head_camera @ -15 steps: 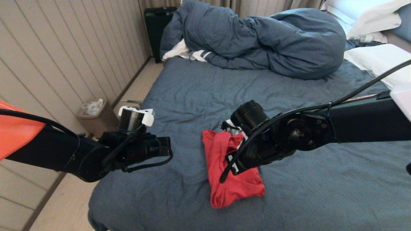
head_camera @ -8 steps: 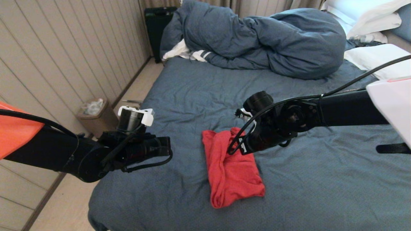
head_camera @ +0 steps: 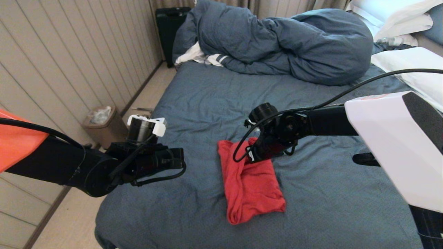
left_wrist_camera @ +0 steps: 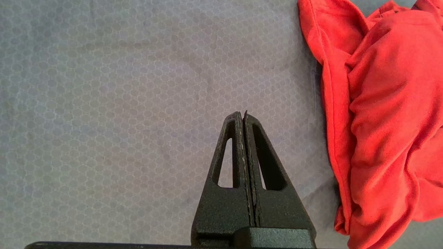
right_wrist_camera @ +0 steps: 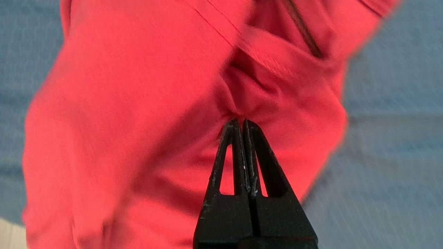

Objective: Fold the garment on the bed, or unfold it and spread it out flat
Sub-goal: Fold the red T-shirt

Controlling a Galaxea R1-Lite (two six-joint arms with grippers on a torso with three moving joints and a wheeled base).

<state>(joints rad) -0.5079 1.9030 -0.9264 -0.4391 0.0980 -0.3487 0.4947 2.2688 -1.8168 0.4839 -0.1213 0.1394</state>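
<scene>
Wrinkled dark blue-grey bed sheet (head_camera: 322, 207) bearing a folded red cotton T-shirt (head_camera: 251, 183) at frame centre, long axis running top to bottom; right gripper (right_wrist_camera: 242, 121) closed on its upper edge, left gripper (left_wrist_camera: 242, 114) closed, empty.

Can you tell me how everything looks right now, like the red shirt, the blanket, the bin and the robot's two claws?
Shirt: folded into a small bundle, lying on the bed.
Duvet: bunched in a heap at the far end.
Pillow: lying flat.
Bin: open, with a liner inside.
Left gripper: shut, empty, above bare sheet beside the shirt.
Right gripper: shut, tips at a pucker in the shirt; a grip cannot be told.
</scene>
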